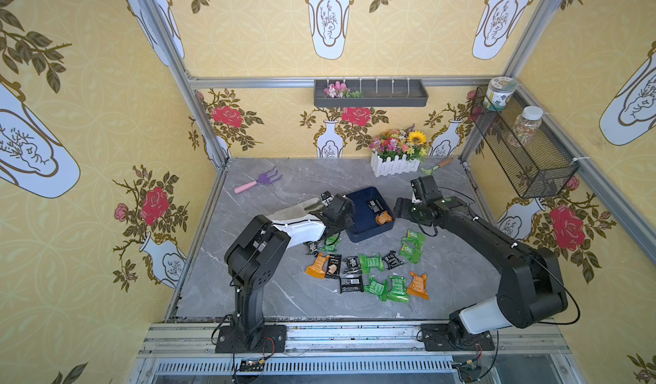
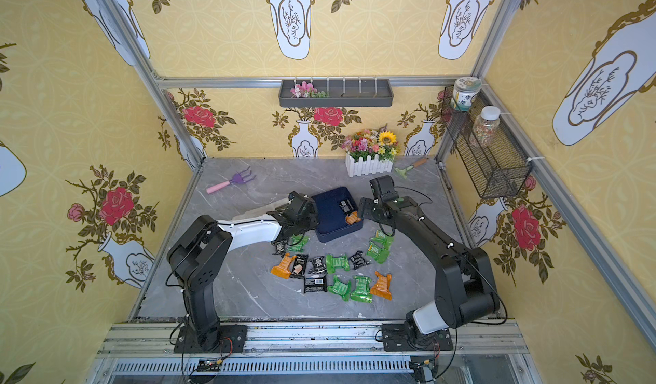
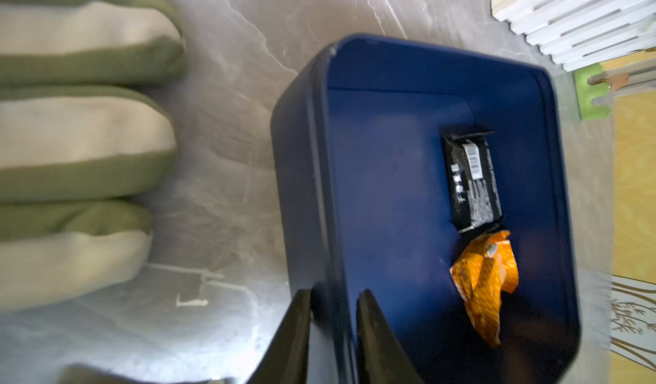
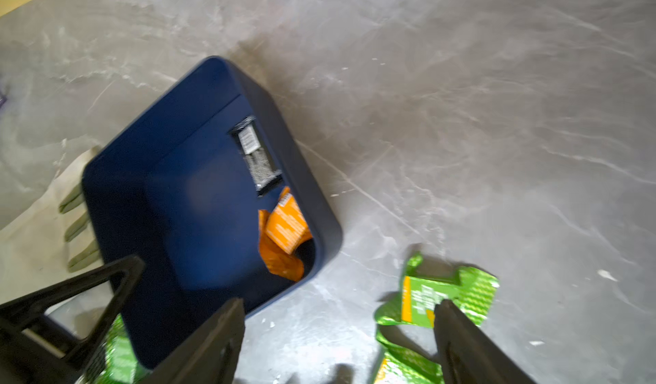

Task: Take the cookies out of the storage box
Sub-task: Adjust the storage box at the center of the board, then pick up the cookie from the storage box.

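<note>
The navy storage box [image 1: 362,222] [image 2: 330,224] stands mid-table. A black cookie packet [image 3: 472,183] [image 4: 255,158] and an orange one [image 3: 486,283] [image 4: 284,233] lie inside, against its right wall. My left gripper [image 3: 335,325] [image 1: 346,222] straddles the box's left wall [image 3: 319,194], one finger outside and one inside, shut on it. My right gripper [image 4: 340,304] [image 1: 403,210] hangs open beside the box's right side, over green packets on the table, holding nothing. Several green, black and orange packets [image 1: 369,263] [image 2: 337,262] lie on the table in front of the box.
A beige and green glove [image 3: 81,144] [image 1: 301,208] lies left of the box under my left arm. Green packets [image 4: 447,290] sit just by my right fingers. A purple rake [image 1: 261,181], a white flower planter [image 1: 395,165] and a small trowel [image 1: 436,166] stand at the back.
</note>
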Available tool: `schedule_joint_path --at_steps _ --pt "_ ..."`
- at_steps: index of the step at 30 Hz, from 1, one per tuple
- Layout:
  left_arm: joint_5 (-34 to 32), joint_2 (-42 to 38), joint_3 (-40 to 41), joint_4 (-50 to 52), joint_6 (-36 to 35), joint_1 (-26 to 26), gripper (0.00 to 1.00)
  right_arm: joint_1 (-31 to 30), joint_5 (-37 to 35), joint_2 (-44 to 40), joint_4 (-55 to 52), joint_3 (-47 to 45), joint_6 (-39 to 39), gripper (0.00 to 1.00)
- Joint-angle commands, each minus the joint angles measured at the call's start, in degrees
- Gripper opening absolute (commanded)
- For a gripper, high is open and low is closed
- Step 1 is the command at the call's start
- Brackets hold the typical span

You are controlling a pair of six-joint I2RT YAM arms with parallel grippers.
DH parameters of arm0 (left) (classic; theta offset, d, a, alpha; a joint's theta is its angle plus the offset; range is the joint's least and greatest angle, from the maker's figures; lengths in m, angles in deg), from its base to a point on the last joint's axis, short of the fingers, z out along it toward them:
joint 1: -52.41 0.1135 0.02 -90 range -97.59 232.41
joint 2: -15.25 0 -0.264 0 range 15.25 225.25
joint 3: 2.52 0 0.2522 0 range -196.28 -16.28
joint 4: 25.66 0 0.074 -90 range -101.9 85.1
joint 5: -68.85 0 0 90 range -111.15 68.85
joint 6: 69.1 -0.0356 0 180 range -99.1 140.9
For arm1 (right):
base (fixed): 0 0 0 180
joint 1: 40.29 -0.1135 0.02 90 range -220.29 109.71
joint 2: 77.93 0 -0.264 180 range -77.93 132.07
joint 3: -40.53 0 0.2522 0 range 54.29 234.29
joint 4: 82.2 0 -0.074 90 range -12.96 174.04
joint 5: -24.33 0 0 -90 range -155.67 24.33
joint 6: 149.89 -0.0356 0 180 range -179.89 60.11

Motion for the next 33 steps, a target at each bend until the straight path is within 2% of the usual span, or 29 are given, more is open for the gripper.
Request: schedule_joint_path --at_steps 1,7,12,16,20,25,33 --pt "-2.1 0.74 -0.27 3.03 -3.93 0.05 0.24 -2.03 3.31 2.76 -1.38 3.29 2.87 0.85" --pt "-2.76 0.94 -1.02 2.93 -6.11 0.04 0.24 -8.07 -0.44 13.1 -5.9 13.45 6.47 0.84" --pt "-3.25 0.43 -0.77 2.88 -6.43 0.04 0.25 -8.85 -1.98 21.68 -7.34 19.58 6.1 0.81" --pt "-3.26 -0.39 -0.08 2.13 -6.44 0.04 0.32 -8.85 -3.69 26.98 -7.12 22.84 5.42 0.79" --pt "-3.05 -2.18 1.15 0.64 -6.17 -0.05 0.38 -8.93 -6.12 30.25 -7.6 25.28 5.44 0.77" --pt "-0.78 -5.44 3.39 -2.84 -5.69 -0.14 0.5 -9.58 -10.76 32.21 -8.65 26.88 5.71 0.78" --pt "0.79 -8.81 5.98 -4.39 -2.98 -0.14 0.52 -10.34 -13.23 35.57 -8.78 28.19 5.69 0.8"
